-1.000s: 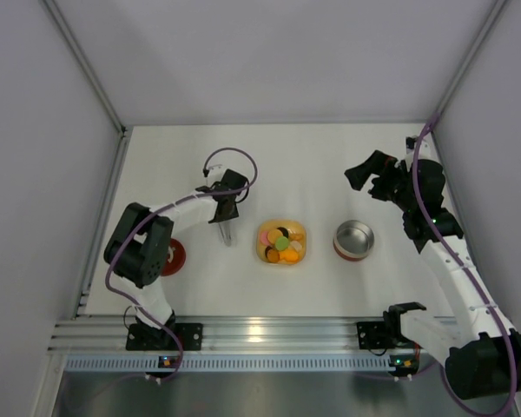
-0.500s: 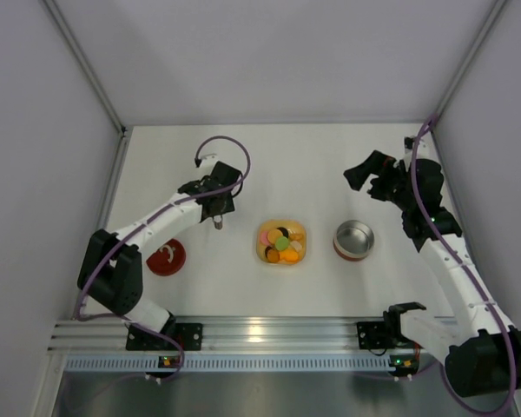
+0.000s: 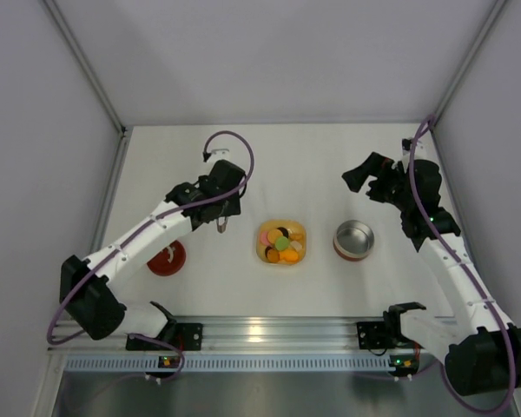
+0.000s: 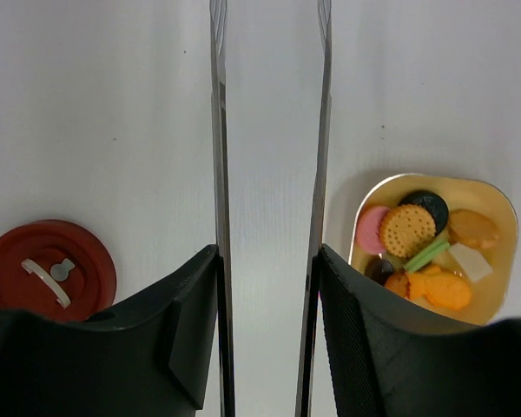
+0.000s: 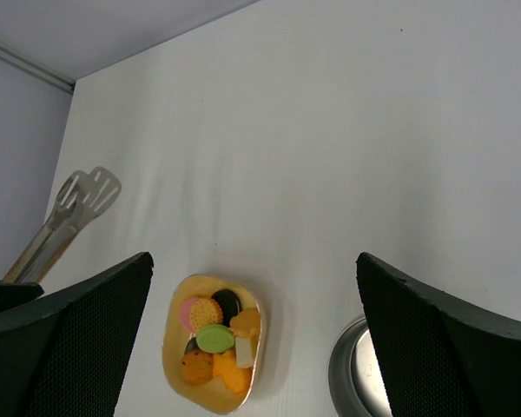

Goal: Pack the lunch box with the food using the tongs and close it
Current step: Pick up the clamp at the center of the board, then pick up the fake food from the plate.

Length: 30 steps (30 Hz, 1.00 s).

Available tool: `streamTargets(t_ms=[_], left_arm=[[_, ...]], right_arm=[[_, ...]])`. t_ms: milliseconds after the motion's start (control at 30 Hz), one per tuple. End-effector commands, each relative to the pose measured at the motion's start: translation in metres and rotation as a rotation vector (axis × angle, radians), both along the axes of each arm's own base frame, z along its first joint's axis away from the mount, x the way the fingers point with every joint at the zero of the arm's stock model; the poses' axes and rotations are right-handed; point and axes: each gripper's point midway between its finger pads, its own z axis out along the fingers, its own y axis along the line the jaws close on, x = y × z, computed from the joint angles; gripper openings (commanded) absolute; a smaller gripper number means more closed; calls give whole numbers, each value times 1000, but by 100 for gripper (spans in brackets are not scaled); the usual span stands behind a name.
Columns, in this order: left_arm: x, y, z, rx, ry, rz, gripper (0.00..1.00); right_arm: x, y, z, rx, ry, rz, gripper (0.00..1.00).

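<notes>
My left gripper (image 3: pixel 221 208) is shut on the tongs (image 3: pixel 222 226), left of the yellow dish. In the left wrist view the two silver arms of the tongs (image 4: pixel 219 174) run up between my fingers (image 4: pixel 267 261), one against each pad. The food (image 3: pixel 282 242) lies in the dish, to the right of the tongs (image 4: pixel 405 230). The steel lunch box (image 3: pixel 354 239) stands empty, right of the dish. Its red lid (image 3: pixel 167 258) lies at the left, partly under my left arm. My right gripper (image 3: pixel 366 180) hangs open above and behind the lunch box, holding nothing.
The yellow rounded-square dish (image 3: pixel 262 252) sits between the lid and the lunch box. The right wrist view shows the dish rim (image 5: pixel 169 347), the food (image 5: pixel 214 337), the lunch box edge (image 5: pixel 356 373) and the tong tips (image 5: pixel 65 221). Grey walls enclose the table.
My left arm's elbow swung left and toward the near edge, uncovering more of the red lid. The gripper and the tongs stayed near the dish. The right arm has not moved.
</notes>
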Motion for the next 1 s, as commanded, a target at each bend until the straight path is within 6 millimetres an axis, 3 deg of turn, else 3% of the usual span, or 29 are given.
streamTargets(t_ms=[0,500,967], left_arm=[[-22,-10,28,-48,3,-104,52],[-103,-53,46,-86,68,-404,50],[-149,-75,21,-67,171,-555,50]], right_arm=[[2,1,11,11,-32,8,99],[-1,-1,10,-11,-17,3,99],[-2,-1,9,-10,-10,-1,99]])
